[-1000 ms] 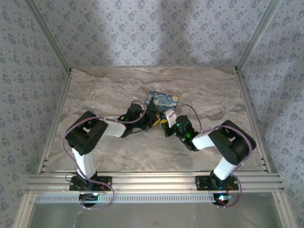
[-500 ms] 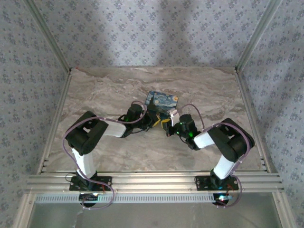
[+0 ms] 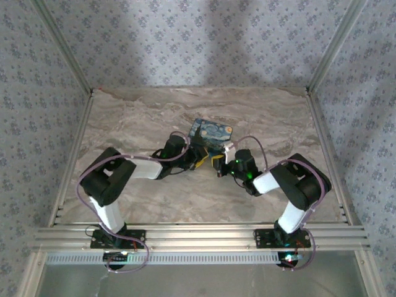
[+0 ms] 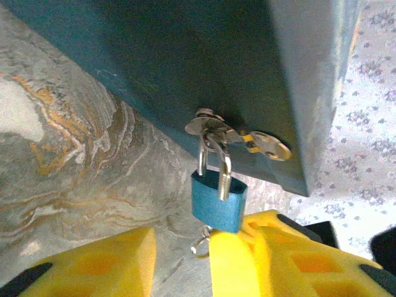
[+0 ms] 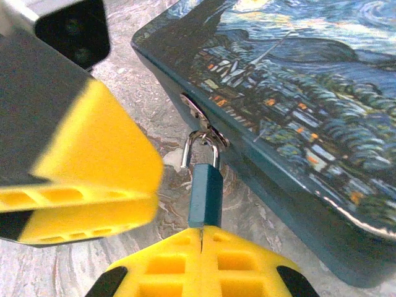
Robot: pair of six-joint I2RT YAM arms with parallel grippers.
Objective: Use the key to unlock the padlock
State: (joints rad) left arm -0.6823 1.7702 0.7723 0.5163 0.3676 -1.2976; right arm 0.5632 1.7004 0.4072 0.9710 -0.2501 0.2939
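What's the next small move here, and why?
Probably close the left tool on the padlock: it hangs free from the box with that tool open around it, while the right tool is shut at its bottom, apparently on the key.

We look down on a worktop (image 3: 266, 114) with a beige-grey marble pattern, darker veins and, close up in the left wrist view, thin orange-brown streaks. A back wall (image 3: 198, 37), a left wall (image 3: 31, 136) and a right wall (image 3: 374, 136) enclose it, all papered in pale blue-grey with a small repeated flower motif. Slanting aluminium posts (image 3: 62, 43) rise from the far corners, and grooved aluminium rails (image 3: 198, 235) run along the near edge. Soft light leaves broad dim shadows on the back wall.
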